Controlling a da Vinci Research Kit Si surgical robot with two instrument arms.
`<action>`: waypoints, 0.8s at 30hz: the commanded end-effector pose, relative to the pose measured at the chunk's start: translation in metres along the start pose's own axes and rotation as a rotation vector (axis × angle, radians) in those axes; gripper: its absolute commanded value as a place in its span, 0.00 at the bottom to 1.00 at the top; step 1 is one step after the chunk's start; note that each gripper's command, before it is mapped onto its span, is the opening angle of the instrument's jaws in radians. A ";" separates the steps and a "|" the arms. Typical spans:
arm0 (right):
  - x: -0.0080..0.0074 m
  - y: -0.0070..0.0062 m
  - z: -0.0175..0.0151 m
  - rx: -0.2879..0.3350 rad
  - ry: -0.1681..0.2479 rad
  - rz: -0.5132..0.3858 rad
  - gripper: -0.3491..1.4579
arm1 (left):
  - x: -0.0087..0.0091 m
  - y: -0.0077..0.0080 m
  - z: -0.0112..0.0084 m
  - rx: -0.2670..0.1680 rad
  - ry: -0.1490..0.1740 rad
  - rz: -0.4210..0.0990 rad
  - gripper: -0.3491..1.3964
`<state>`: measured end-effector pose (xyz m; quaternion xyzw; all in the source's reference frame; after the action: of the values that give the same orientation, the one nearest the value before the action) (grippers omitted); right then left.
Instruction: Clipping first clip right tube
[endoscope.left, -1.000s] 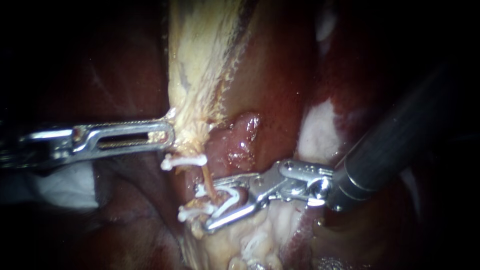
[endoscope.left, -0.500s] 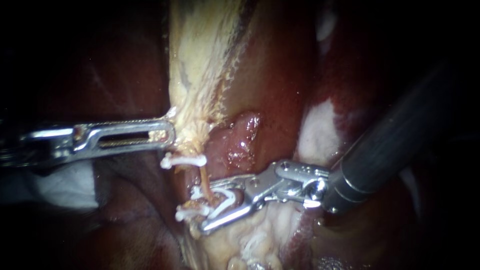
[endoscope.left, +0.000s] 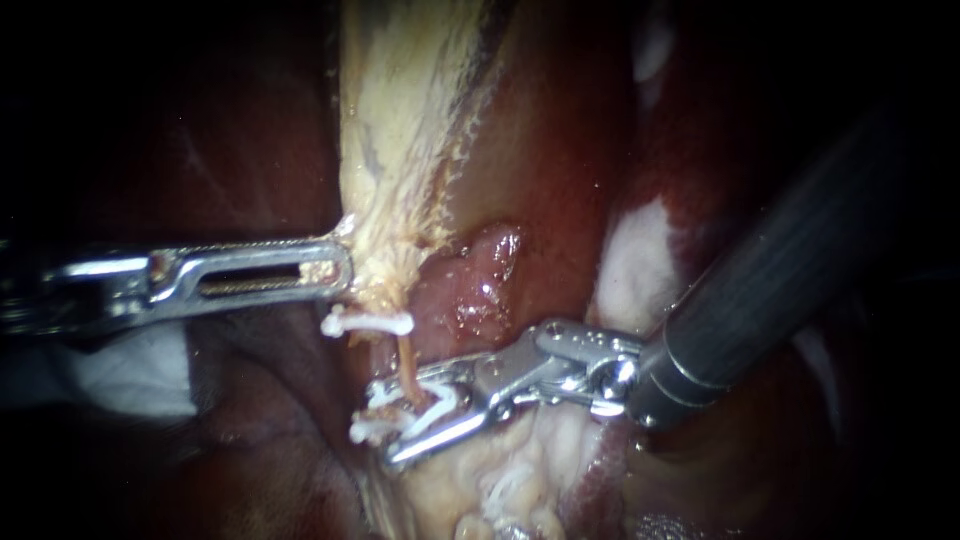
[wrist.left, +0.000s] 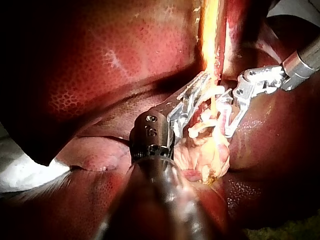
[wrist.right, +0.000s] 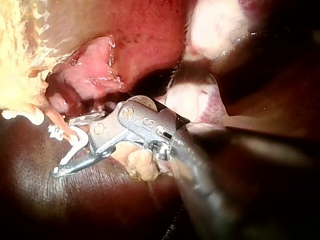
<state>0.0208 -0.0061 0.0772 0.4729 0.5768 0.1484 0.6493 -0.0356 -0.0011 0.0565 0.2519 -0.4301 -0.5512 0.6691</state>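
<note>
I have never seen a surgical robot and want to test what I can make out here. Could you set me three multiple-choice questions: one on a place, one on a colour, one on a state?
1. Where does the upper clip sit?
A. On the thin tube, between the left instrument and the right instrument
B. Loose, touching no tube
C. Out of sight

2. What colour is it?
A. Blue
B. White
C. Black

3. How do the right instrument's jaws stand?
A. Together, empty
B. Apart, with a held clip between them, astride the thin tube
C. Hidden behind tissue

Answers: 1 A, it crosses the tube just below the left instrument's tip. 2 B, it shows white against the red tissue. 3 B, a gap shows between the jaws, bridged by the white clip.
</note>
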 end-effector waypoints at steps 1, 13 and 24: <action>0.0001 0.0001 -0.0002 -0.013 0.006 0.016 0.28 | 0.0000 0.0000 0.0000 0.000 0.000 0.000 0.00; 0.0006 0.0005 -0.0015 -0.061 -0.038 0.035 0.00 | -0.0001 0.0002 0.0000 0.001 0.000 0.000 0.00; 0.0006 0.0005 -0.0016 -0.064 -0.037 0.035 0.00 | -0.0001 0.0002 0.0000 0.001 0.000 0.000 0.00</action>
<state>0.0198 -0.0048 0.0774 0.4648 0.5513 0.1692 0.6718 -0.0355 -0.0010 0.0567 0.2522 -0.4302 -0.5508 0.6693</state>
